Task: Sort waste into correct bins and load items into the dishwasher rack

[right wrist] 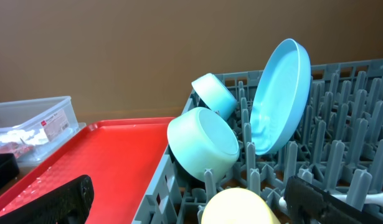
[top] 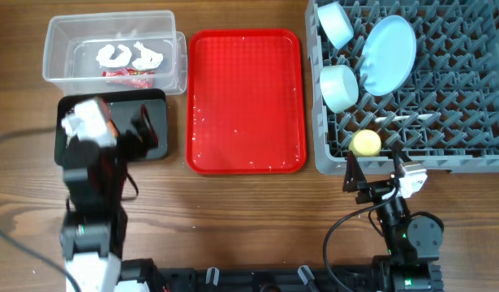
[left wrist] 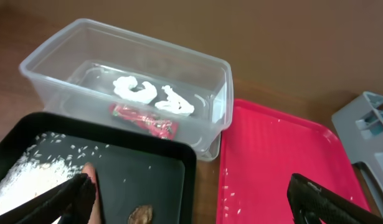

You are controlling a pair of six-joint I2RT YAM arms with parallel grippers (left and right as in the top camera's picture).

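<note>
The clear tub (top: pixel 111 36) holds crumpled white paper (left wrist: pixel 135 89) and a red-and-white wrapper (left wrist: pixel 144 121). In front of it the black tray (left wrist: pixel 154 162) holds white rice (left wrist: pixel 29 177), a brown lump (left wrist: pixel 140 214) and an orange stick (left wrist: pixel 90 183). My left gripper (left wrist: pixel 188 202) hangs open and empty over that tray's right edge. The grey rack (top: pixel 476 122) carries a blue plate (top: pixel 389 53), two bowls (top: pixel 337 24) (top: pixel 340 87) and a yellow cup (top: pixel 366 143). Just outside the rack's front edge my right gripper (top: pixel 375 169) stands open, the cup (right wrist: pixel 238 208) ahead of it.
A flat red tray (top: pixel 245 101) lies between the bins and the rack, with a few rice grains (left wrist: pixel 228 196) scattered on it. Black cables trail off both arm bases at the table's front edge.
</note>
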